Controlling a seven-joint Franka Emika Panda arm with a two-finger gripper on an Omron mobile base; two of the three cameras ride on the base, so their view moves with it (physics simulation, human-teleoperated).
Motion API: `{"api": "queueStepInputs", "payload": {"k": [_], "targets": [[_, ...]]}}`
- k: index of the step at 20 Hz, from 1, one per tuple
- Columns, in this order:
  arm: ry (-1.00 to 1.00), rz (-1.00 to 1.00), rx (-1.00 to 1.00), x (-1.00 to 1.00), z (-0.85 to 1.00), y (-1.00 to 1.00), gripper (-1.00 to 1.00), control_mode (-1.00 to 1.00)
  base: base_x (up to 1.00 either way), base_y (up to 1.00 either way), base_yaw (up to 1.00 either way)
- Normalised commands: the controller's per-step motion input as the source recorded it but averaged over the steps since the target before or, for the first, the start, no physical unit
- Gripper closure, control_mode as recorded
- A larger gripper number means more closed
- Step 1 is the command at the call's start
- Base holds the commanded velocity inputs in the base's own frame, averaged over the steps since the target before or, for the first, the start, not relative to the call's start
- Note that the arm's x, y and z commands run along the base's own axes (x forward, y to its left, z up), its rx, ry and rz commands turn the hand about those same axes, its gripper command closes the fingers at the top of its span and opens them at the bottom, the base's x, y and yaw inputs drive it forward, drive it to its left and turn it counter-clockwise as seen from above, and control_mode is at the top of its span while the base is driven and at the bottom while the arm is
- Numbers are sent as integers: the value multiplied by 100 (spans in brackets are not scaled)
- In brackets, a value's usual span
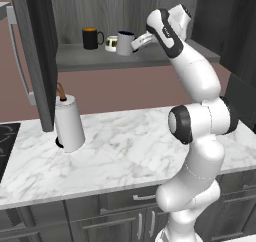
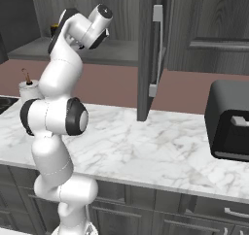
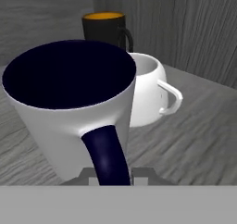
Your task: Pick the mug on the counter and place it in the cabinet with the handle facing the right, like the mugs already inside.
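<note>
Three mugs on cabinet shelf (image 1: 100, 61): white mug (image 3: 69, 112) right before my fingers (image 3: 111, 174), navy handle (image 3: 107, 156) pinched between them, pointing back at me. White cup (image 3: 148, 89), black mug (image 3: 104, 28) beyond, handles right. Mine needs no turning.

We see muted reddish-brown wall (image 1: 125, 88) behind white marble counter (image 1: 125, 151). Dark grey drawers (image 2: 160, 214) below. Black stovetop corner (image 1: 6, 138) at left. White paper-towel roll (image 1: 68, 123) upright. Black toaster (image 2: 228, 127) at right.
</note>
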Motion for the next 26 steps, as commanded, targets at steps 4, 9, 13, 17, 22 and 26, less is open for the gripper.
{"api": "queueStepInputs", "payload": {"k": [4,9,13,17,22,26], "targets": [[0,0,0,-9,0,0,-100,-100,0,0,0],[0,0,0,-30,0,0,-100,-100,0,0,0],[0,0,0,-21,0,0,-100,-100,0,0,0],[-1,0,-1,-24,4,0,-100,-100,0,0,0],[0,0,-3,-3,6,0,-100,-100,0,0,0],[0,0,-1,14,1,14,-100,-100,0,0,0]]}}
